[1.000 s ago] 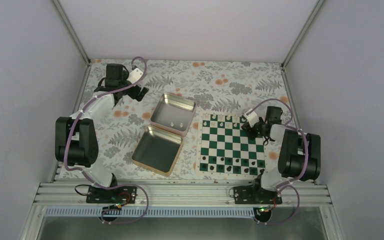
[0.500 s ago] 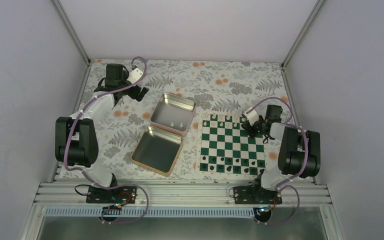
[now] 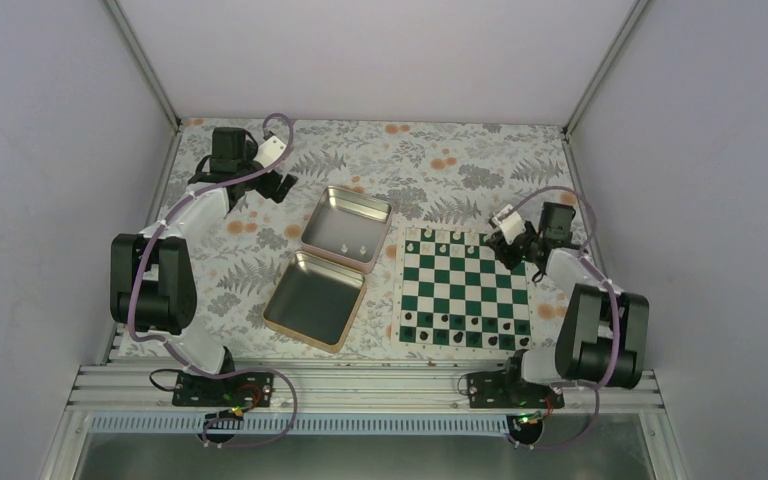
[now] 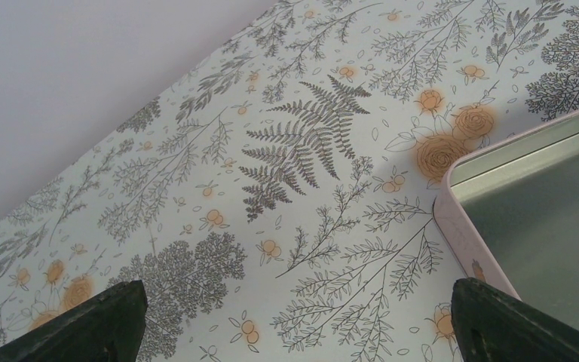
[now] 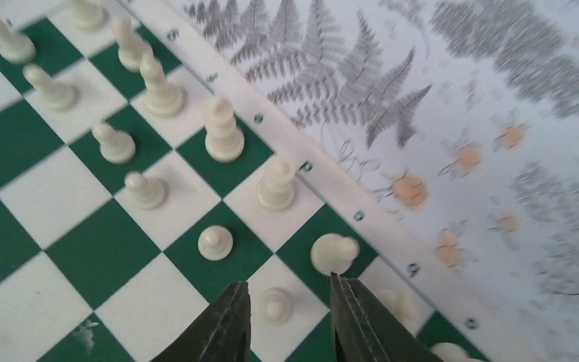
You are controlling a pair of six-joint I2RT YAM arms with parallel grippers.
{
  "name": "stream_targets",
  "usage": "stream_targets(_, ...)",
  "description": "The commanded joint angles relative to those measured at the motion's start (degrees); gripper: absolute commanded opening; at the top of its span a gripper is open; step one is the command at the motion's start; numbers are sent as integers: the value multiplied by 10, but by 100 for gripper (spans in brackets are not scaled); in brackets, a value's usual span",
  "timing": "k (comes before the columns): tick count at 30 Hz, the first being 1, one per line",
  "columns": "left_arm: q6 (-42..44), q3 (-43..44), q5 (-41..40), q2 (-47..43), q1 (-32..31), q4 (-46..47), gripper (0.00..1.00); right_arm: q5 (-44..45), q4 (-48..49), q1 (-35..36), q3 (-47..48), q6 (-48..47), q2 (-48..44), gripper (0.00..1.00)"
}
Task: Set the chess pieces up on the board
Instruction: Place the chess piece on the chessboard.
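Observation:
The green-and-white board lies at the right of the table. Cream-white chess pieces stand along its far rows. My right gripper hovers over the board's far right corner. In the right wrist view the right gripper is open, its jaws a little apart, above a cream pawn that stands on a white square of the board. More cream pieces stand in two rows ahead. My left gripper is open and empty at the far left, and in its wrist view it hangs over the floral cloth.
An open silver hinged tin lies between the arms, with two small cream pieces in its far half; its corner shows in the left wrist view. Small dark pieces line the board's near rows. Metal frame posts stand at the back corners.
My right gripper has risen a little above the board and the right arm's elbow has drawn nearer. The left arm has not moved.

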Motion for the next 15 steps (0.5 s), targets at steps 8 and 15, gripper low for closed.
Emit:
stream_targets(8,5,14,10,-1,-2,-6,100,-70,-219,90,220,18,-40,36)
stream_targets(15,5,17,21,31,2,-10,100,-61,-235,242,380,42,117,35)
